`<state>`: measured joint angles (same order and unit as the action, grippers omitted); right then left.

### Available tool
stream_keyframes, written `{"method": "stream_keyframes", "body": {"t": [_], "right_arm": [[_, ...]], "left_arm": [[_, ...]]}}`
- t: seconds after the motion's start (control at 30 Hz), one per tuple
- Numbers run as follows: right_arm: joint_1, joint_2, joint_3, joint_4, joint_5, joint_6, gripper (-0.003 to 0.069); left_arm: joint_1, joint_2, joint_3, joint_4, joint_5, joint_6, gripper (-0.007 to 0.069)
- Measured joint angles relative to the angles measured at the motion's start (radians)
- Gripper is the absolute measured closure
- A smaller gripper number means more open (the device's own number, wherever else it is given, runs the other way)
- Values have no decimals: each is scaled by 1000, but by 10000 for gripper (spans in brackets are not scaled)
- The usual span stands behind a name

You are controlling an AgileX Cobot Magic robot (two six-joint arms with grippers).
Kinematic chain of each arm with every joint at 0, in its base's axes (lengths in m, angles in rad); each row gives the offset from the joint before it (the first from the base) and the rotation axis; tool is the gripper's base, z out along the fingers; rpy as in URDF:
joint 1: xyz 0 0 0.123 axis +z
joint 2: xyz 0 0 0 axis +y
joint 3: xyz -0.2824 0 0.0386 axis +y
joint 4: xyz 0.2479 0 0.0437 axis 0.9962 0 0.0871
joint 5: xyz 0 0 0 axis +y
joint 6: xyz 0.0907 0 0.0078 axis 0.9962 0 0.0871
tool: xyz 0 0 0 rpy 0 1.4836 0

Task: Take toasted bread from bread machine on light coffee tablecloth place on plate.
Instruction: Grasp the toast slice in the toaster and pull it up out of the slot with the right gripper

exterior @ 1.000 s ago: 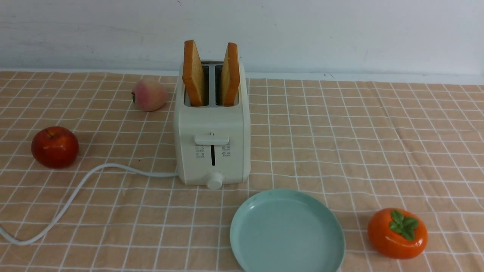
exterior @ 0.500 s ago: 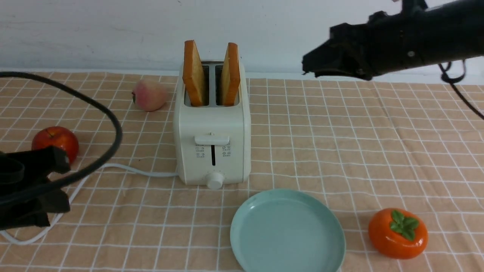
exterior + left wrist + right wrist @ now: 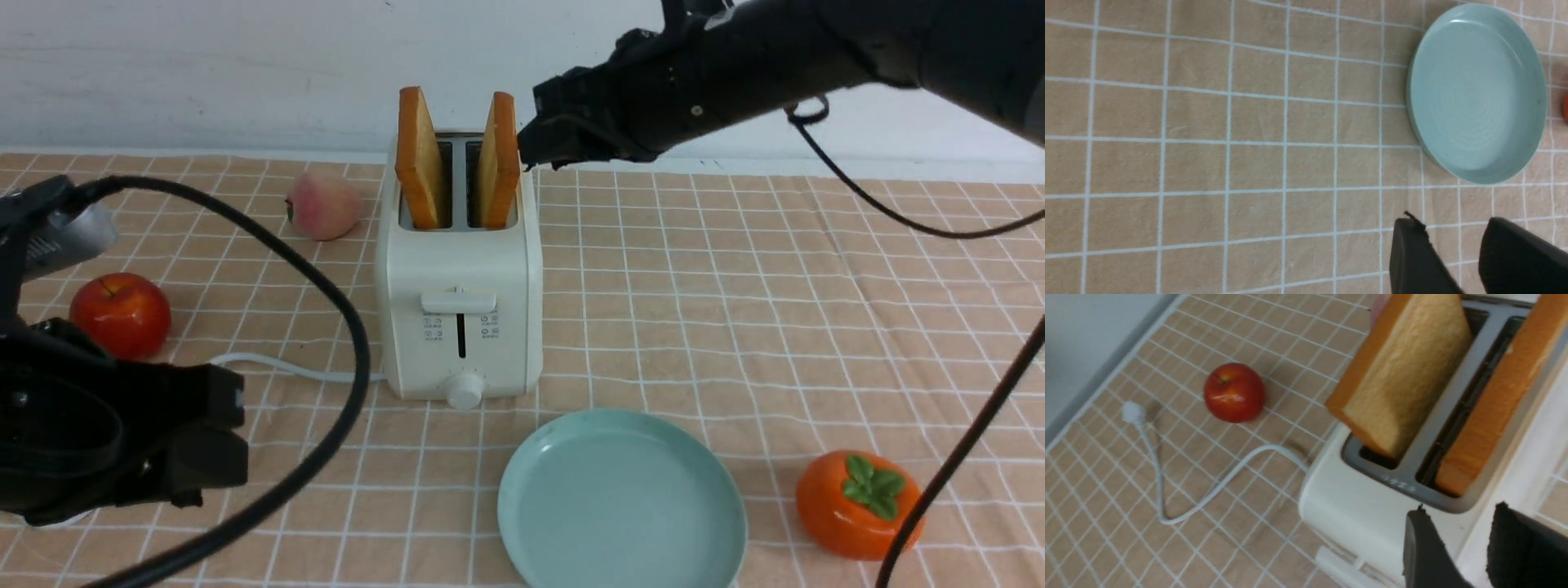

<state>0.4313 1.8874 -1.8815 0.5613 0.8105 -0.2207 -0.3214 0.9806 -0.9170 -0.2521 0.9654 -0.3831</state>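
Toasted bread [image 3: 495, 167]: two slices, seated in the toaster [image 3: 461, 318] slots, protruding above the top. I have the right gripper [image 3: 1457, 535] positioned near the slices, jaws parted, holding nothing. My left gripper [image 3: 1447, 253] is also open and unloaded, over the tablecloth [image 3: 1200, 171]. The plate [image 3: 622, 502] lies near the toaster, bare.

You face a plain, pale bluish-white wall [image 3: 245, 73] with faint scuffs. Along its base you see a straight whitish strip [image 3: 735, 167].
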Motion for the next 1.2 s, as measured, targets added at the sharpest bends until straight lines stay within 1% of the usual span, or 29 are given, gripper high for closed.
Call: {"method": "stream_keyframes", "body": {"t": [0.1, 0.13, 0.17, 0.23, 0.3, 0.47, 0.5, 0.57, 0.67, 0.8, 0.83, 0.87, 0.9, 0.97, 1.0, 1.03, 1.07, 1.1, 1.2], "right_arm": [[27, 76, -164, -222, 95, 221, 417], [30, 76, -164, -232, 99, 232, 416], [48, 113, -229, -290, 126, 306, 407], [69, 150, -282, -329, 130, 357, 388], [88, 183, -319, -335, 111, 381, 347], [104, 232, -339, -330, 33, 377, 200], [104, 236, -339, -330, 30, 375, 195], [103, 258, -339, -344, -6, 363, 159], [103, 283, -339, -367, -33, 361, 153], [103, 307, -339, -368, -39, 361, 192], [103, 311, -339, -368, -39, 361, 247], [103, 313, -339, -368, -39, 361, 255], [103, 313, -343, -368, -38, 360, 340], [102, 312, -357, -372, -31, 360, 432], [101, 307, -366, -372, -26, 360, 489], [101, 305, -371, -372, -22, 360, 510], [100, 295, -382, -373, -14, 360, 552], [97, 270, -403, -375, -5, 360, 569], [84, 201, -436, -375, -5, 360, 566]], "left_arm": [[-8, 0, 0, 1, -25, 0, 386], [-8, 0, 0, 1, -26, 0, 386], [-10, 0, 0, 1, -31, 0, 386], [-12, 0, 0, 1, -33, 0, 386], [-12, 0, 0, 1, -33, 0, 386], [-12, 0, 0, 1, -33, 0, 386], [-12, 0, 0, 2, -33, 0, 386], [-12, 0, 0, 8, -33, 0, 386], [-12, 0, 0, 22, -30, 0, 386], [-12, 0, 0, 27, -25, 0, 386], [-12, 0, 0, 27, -25, 0, 386], [-12, 0, 0, 27, -25, 0, 386], [-12, 0, 0, 27, -25, 0, 386], [-12, 0, 0, 27, -25, 0, 386], [-12, 0, 0, 27, -24, 0, 386], [-12, 0, 0, 27, -24, 0, 386], [-12, 0, 0, 27, -22, 0, 386], [-12, 0, 0, 27, -19, 0, 386], [-12, 0, 0, 27, -18, 0, 386]]}}
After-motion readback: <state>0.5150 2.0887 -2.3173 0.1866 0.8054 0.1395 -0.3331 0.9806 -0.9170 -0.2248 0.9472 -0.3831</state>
